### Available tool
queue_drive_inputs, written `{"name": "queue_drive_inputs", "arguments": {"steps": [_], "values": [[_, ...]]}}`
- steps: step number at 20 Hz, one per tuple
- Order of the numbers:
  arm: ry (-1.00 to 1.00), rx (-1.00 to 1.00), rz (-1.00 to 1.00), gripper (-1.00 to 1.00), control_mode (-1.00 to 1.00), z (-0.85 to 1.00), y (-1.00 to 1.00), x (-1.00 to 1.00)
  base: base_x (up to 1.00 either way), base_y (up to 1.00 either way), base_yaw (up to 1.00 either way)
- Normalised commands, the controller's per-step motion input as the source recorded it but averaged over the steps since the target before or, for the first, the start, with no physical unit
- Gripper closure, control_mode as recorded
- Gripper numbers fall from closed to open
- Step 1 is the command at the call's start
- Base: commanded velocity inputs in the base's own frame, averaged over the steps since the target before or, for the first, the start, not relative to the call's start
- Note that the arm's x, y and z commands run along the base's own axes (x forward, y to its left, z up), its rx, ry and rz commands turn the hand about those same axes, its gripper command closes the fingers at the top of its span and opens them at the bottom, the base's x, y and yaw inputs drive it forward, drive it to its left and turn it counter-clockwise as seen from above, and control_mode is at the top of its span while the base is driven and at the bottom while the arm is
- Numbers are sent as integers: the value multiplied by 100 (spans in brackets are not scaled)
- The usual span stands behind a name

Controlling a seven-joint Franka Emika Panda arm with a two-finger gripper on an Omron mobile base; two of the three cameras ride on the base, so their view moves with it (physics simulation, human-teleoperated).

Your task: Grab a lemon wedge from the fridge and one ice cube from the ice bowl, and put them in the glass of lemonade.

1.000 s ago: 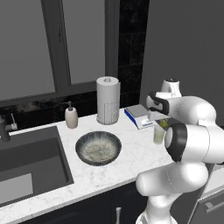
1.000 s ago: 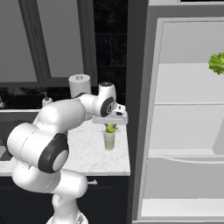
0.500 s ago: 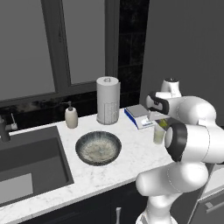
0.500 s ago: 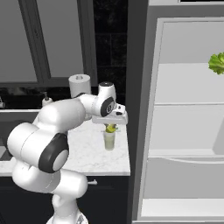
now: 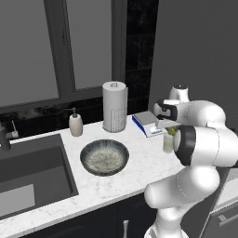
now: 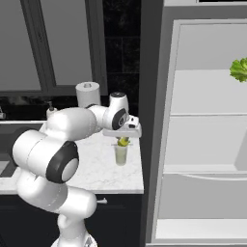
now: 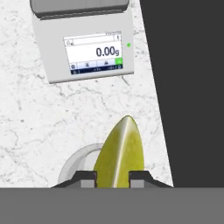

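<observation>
Ice bowl (image 5: 104, 157) seen left on desk (image 5: 135, 172); one cube yet to be fetched. Glass (image 6: 120, 154) set right, near scale (image 7: 85, 48). Wedge (image 7: 120, 155) pinched in nearly closed jaws, held just above glass. Wedge judged light, soft, slippery; best gripped across flat sides, gently. Fridge (image 6: 202, 140) stands open at far right.

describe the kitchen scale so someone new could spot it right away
Find the white marble counter beside the open fridge. At its back right, past the glass of lemonade, lies the kitchen scale: the lone flat slab with a lit number display.
</observation>
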Motion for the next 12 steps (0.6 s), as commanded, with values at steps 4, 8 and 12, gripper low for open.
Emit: {"name": "queue_drive_inputs", "arguments": {"steps": [4, 8, 12], "values": [[-18, 0, 0, 100, -100, 0, 0, -44, 0, 0, 0], [-6, 0, 0, 100, -100, 0, 0, -16, 0, 0, 0], [0, 0, 0, 100, -100, -6, 0, 0, 0, 0, 0]]}}
